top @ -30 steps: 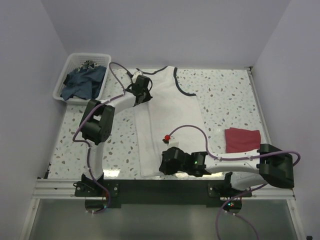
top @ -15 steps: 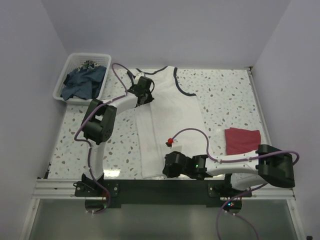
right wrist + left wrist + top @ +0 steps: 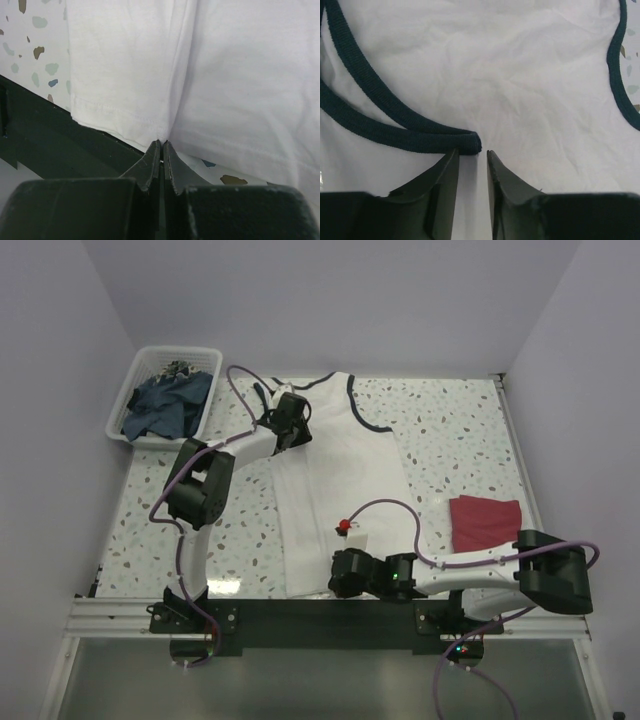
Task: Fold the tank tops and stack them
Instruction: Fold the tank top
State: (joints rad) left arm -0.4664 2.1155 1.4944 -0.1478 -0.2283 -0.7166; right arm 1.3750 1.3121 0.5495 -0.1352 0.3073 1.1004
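Note:
The white tank top (image 3: 335, 460) lies lengthwise down the middle of the table, navy trim at its far end. My left gripper (image 3: 295, 432) rests on that far end and is open. In the left wrist view, the tip of a navy strap (image 3: 469, 143) lies just ahead of the left gripper (image 3: 472, 152), with only flat white cloth (image 3: 520, 75) in the gap. My right gripper (image 3: 335, 578) is at the near hem, shut on a pinch of the white tank top (image 3: 240, 75), which puckers up from the right gripper (image 3: 161, 143). The dark red tank top (image 3: 485, 520) lies folded at the right.
A white basket (image 3: 175, 350) of blue clothes stands at the back left corner. The black rail (image 3: 300, 615) runs along the table's near edge, right under the held hem and at the black rail (image 3: 50, 145) in the right wrist view. Side walls close in left and right.
My left gripper has opened and let go of the navy strap. My right gripper has drawn the hem nearer the front rail, and the top's lower part now looks narrower.

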